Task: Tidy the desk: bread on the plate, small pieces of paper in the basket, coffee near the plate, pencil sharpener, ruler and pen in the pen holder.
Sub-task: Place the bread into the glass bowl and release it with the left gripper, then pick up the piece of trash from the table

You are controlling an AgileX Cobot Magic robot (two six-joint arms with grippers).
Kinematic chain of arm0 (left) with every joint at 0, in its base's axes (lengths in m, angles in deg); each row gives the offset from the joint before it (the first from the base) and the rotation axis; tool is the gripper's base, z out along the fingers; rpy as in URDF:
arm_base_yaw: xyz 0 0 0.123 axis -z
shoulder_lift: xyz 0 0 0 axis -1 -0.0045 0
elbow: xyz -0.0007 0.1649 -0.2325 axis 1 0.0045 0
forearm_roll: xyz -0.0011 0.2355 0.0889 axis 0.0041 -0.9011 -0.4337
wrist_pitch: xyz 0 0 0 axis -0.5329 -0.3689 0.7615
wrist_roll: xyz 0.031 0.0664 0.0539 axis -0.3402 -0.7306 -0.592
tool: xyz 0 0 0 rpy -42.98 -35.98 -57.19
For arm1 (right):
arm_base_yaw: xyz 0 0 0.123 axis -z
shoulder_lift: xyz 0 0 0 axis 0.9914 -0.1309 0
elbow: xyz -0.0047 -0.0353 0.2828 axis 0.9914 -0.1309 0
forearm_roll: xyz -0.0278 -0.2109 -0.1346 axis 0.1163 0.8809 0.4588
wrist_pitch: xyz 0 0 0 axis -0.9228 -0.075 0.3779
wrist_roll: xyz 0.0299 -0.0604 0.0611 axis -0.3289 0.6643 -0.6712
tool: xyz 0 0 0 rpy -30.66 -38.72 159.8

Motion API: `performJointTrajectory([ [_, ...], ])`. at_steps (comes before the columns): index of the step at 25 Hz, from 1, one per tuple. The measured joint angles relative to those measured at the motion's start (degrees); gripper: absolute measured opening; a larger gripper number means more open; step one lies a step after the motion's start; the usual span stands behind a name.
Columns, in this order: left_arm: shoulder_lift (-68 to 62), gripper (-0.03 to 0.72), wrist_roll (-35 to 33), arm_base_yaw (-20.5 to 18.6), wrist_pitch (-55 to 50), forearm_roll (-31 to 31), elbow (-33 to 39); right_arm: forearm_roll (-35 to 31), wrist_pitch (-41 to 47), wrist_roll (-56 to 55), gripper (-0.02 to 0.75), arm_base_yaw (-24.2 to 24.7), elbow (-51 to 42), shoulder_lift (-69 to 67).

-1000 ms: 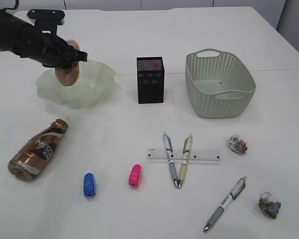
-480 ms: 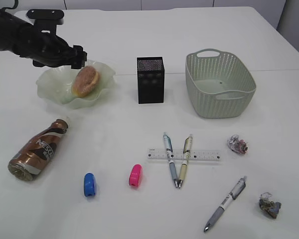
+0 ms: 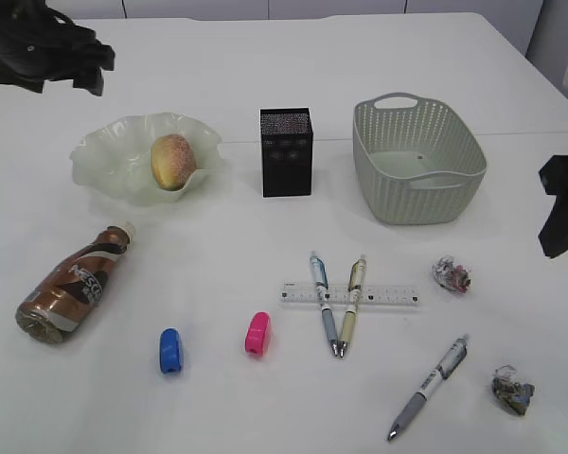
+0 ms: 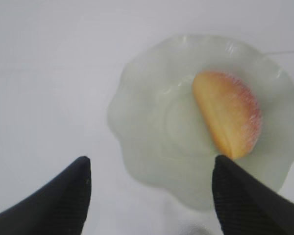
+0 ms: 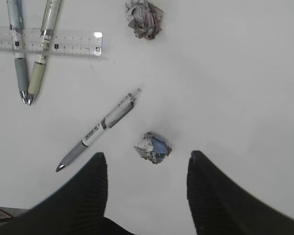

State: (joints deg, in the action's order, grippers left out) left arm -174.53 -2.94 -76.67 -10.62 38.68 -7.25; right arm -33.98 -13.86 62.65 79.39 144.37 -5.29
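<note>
The bread (image 3: 171, 161) lies in the ruffled green plate (image 3: 104, 156), apart from my left gripper (image 3: 87, 68), which hangs open and empty behind it at the back left. From the left wrist, the bread (image 4: 228, 115) rests on the plate (image 4: 152, 122) beyond the gripper (image 4: 150, 161). My right gripper (image 5: 147, 155) is open over a crumpled paper (image 5: 153, 147) beside a pen (image 5: 100, 128). The coffee (image 3: 71, 284) lies on its side. Two pens (image 3: 324, 303) cross the ruler (image 3: 383, 295). Blue (image 3: 170, 350) and pink (image 3: 257, 333) sharpeners lie in front.
The black mesh pen holder (image 3: 286, 151) and the grey-green basket (image 3: 417, 161) stand at the back. A second crumpled paper (image 3: 452, 274) lies right of the ruler. The right arm (image 3: 560, 213) shows at the right edge of the desk.
My left gripper opened and let go of the bread, which settled into the plate. That arm then drew back and up to the left. The right arm has come into the exterior view.
</note>
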Motion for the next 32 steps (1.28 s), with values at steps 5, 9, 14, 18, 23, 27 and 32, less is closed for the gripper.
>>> performJointTrajectory([
  [5,3.44,0.533,-5.82,0.0,-18.05,6.32,-1.54,-0.16,-0.49,1.52,0.415,0.0,3.44,-5.65],
  [9,3.67,0.531,-14.44,-0.03,-32.05,16.88,-4.47,-0.16,-0.59,2.16,0.415,0.0,6.54,-8.23],
  [14,5.2,0.531,-19.32,-0.03,-35.54,23.32,-5.73,-0.16,-0.96,2.38,0.416,0.0,7.58,-10.86],
  [18,8.62,0.531,-19.85,-0.03,-35.79,24.03,-5.73,1.33,-2.16,2.47,0.416,0.0,7.58,-14.24],
  [23,13.82,0.512,-19.94,-0.03,-36.46,23.64,-5.73,1.79,-6.38,3.28,0.416,0.0,7.73,-18.84],
  [27,16.73,0.501,-19.97,-0.03,-36.74,23.51,-5.82,1.82,-8.41,3.5,0.419,-0.54,9.2,-22.97],
  [32,17.42,0.499,-20.07,-0.03,-36.78,23.51,-5.82,2.34,-9.76,3.63,0.511,-4.47,14.39,-28.63],
])
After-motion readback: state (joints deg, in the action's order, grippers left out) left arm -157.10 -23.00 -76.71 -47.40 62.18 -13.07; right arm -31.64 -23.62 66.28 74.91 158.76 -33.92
